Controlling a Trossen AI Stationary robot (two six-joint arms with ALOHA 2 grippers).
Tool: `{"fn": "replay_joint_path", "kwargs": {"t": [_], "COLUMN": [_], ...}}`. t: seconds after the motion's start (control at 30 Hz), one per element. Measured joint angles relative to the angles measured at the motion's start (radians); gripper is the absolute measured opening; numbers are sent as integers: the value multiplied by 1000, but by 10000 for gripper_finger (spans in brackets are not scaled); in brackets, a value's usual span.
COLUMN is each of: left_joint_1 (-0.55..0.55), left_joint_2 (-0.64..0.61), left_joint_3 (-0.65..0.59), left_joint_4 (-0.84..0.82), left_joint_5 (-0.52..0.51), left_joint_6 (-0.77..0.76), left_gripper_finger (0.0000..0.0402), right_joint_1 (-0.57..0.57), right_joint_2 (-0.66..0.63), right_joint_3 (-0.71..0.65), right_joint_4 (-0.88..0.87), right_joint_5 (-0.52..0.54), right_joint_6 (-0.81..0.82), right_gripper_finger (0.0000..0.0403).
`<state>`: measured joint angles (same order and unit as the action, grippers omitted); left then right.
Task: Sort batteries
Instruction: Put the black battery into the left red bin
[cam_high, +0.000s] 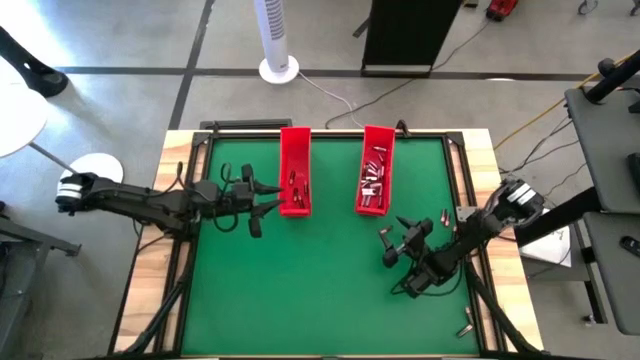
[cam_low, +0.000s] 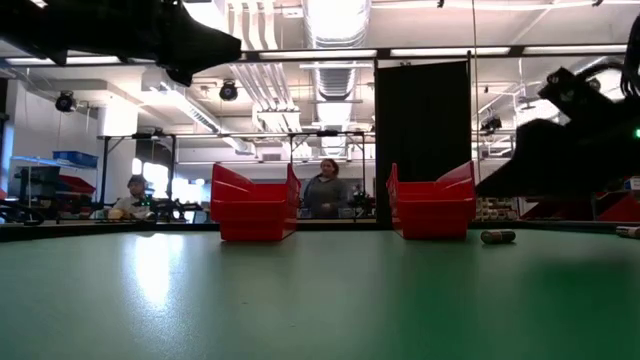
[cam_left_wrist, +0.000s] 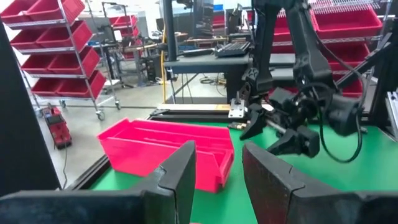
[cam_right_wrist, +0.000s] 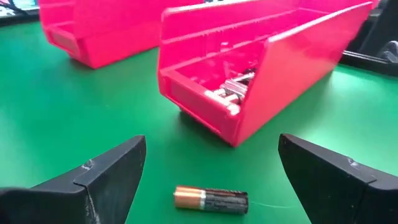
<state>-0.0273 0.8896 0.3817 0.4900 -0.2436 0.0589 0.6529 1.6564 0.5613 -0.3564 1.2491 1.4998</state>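
Right hand (cam_right_wrist: 208, 171): fingers spread as wide as they go, nothing between them, low over the green table (cam_high: 320, 290) at its right side. One loose battery (cam_right_wrist: 211, 200) lies on its side on the mat just ahead of this hand, between the two fingers' lines, copper-coloured end and dark body. It sits just short of the open end of the right red bin (cam_right_wrist: 261, 68).

Left hand (cam_left_wrist: 217, 180): fingers part-way closed with a clear gap, and nothing visible in that gap. It hangs at the near end of the left red bin (cam_high: 295, 172).

Where the batteries are: a heap of silvery cells (cam_high: 373, 180) in the right bin; a few (cam_high: 298, 186) in the left bin; a few strays (cam_high: 443, 217) on the mat near the table's right edge, and more (cam_high: 468, 322) at the near right corner.

Handling judgement: small rigid metal cylinder, dense for its size but light for this arm, not fragile. The smooth jacket is likely slippery and it will roll on the mat if nudged from one side. Best hold: across the middle of the body, fingers straddling it square to its long axis, closing evenly so neither finger pushes it first. Gripping at the ends risks it pivoting or squirting out.
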Motion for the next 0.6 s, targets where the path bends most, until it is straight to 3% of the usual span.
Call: {"fn": "replay_joint_path", "kwargs": {"t": [0.27, 0.43, 0.6], "left_joint_1": [0, 1, 1], "left_joint_2": [52, 73, 93], "left_joint_3": [0, 0, 0], "left_joint_4": [57, 87, 111], "left_joint_5": [0, 0, 0], "left_joint_6": [9, 25, 37], "left_gripper_finger": [113, 113, 113], "right_joint_1": [3, -2, -18], "right_joint_2": [199, 262, 267], "right_joint_3": [2, 14, 23], "right_joint_4": [68, 181, 172], "right_joint_5": [7, -22, -97], "right_joint_6": [193, 100, 97], "right_gripper_finger": [359, 359, 359]}}
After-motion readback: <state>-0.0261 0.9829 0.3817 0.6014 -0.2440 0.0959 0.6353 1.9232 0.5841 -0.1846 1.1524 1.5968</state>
